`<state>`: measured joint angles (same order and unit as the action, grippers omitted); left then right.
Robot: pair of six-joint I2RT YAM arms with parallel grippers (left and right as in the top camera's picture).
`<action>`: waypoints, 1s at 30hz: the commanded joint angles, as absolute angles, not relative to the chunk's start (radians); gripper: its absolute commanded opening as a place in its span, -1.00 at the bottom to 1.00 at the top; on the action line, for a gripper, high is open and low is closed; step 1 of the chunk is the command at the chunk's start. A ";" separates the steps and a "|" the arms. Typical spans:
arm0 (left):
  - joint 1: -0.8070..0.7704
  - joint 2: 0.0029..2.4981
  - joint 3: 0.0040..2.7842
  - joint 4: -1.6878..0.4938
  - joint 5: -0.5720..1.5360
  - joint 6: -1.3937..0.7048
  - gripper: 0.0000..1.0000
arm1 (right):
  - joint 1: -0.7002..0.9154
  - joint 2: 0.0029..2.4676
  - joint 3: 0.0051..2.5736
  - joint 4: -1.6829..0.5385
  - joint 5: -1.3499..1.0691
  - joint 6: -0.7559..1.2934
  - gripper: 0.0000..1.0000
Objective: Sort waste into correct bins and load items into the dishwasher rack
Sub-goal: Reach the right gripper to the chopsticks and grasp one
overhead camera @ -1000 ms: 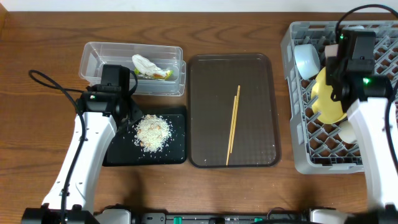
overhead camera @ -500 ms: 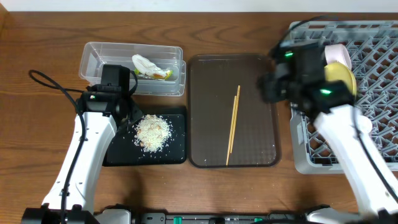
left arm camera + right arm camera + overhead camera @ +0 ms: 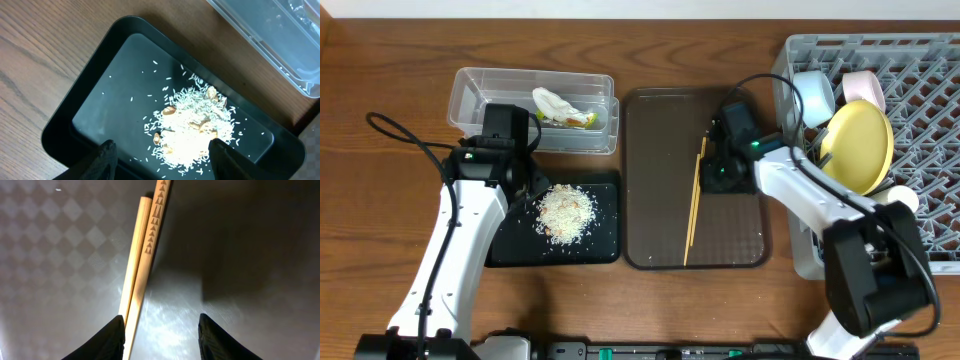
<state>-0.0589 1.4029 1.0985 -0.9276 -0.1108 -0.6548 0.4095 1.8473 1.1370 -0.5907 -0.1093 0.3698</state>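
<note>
Two wooden chopsticks (image 3: 695, 205) lie side by side on the brown serving tray (image 3: 655, 200). My right gripper (image 3: 715, 172) is low over their upper part. In the right wrist view the chopsticks (image 3: 142, 255) run just inside the left finger (image 3: 112, 340), and my right gripper (image 3: 161, 335) is open with bare tray across the rest of the gap. My left gripper (image 3: 530, 190) hangs open over the black tray (image 3: 510, 250), above the rice heap (image 3: 566, 212). The left wrist view shows the rice (image 3: 192, 130) just ahead of my left gripper (image 3: 162, 160). The wrapper (image 3: 560, 108) lies in the clear tub (image 3: 480, 95).
The grey dishwasher rack (image 3: 800, 250) stands at the right, holding a yellow plate (image 3: 860, 145) on edge, a light blue bowl (image 3: 812, 95), a pale bowl (image 3: 863, 87) and a small cup (image 3: 900, 200). The clear tub's corner (image 3: 270, 35) lies beyond the black tray (image 3: 100, 100).
My right arm swung left from the rack to the brown tray and came down over the chopsticks, its jaws narrowing somewhat. The yellow plate stayed in the rack. The left arm has not moved.
</note>
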 commanded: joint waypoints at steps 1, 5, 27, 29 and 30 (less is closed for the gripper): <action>-0.056 1.409 1.109 -0.931 -0.116 -0.660 0.23 | 0.440 1.872 1.137 -0.582 -0.031 0.435 -0.10; -0.056 1.409 1.109 -0.931 -0.116 -0.660 0.23 | 0.458 1.875 1.137 -0.568 -0.020 0.434 -0.09; -0.056 1.409 1.109 -0.931 -0.116 -0.660 0.23 | 0.505 1.900 1.110 -0.572 0.053 0.486 -0.09; -0.056 1.409 1.109 -0.931 -0.116 -0.660 0.23 | 0.505 1.900 1.110 -0.572 0.056 0.486 -0.09; -0.056 1.409 1.109 -0.931 -0.116 -0.660 0.23 | 0.505 1.900 1.110 -0.571 0.056 0.486 -0.08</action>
